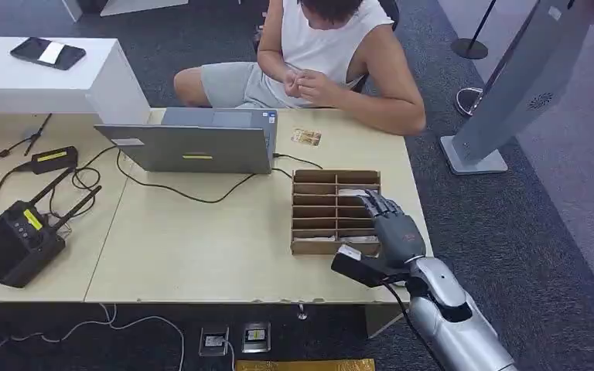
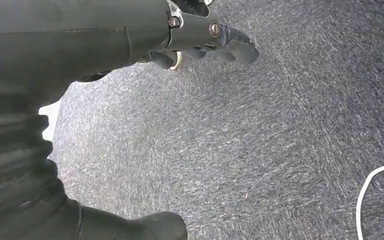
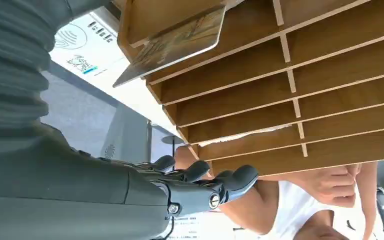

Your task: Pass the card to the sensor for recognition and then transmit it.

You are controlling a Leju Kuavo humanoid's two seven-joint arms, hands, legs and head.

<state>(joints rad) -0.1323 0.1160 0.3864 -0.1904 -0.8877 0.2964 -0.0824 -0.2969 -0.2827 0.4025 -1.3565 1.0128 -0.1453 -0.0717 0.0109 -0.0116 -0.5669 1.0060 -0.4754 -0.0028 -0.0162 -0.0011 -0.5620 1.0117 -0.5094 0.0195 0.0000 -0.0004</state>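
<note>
Over wooden rack (image 1: 335,211), right hand (image 1: 390,223), card (image 3: 176,44) leaning

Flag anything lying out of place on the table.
One card lies loose on the table beside the laptop, outside the wooden slotted box where the right hand reaches. Cables trail loosely; nothing looks spilled or damaged.

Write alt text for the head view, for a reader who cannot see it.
The robot's right hand reaches over a slotted wooden card organizer on a light table. Beyond it are a laptop, a loose card and a seated person.
</note>
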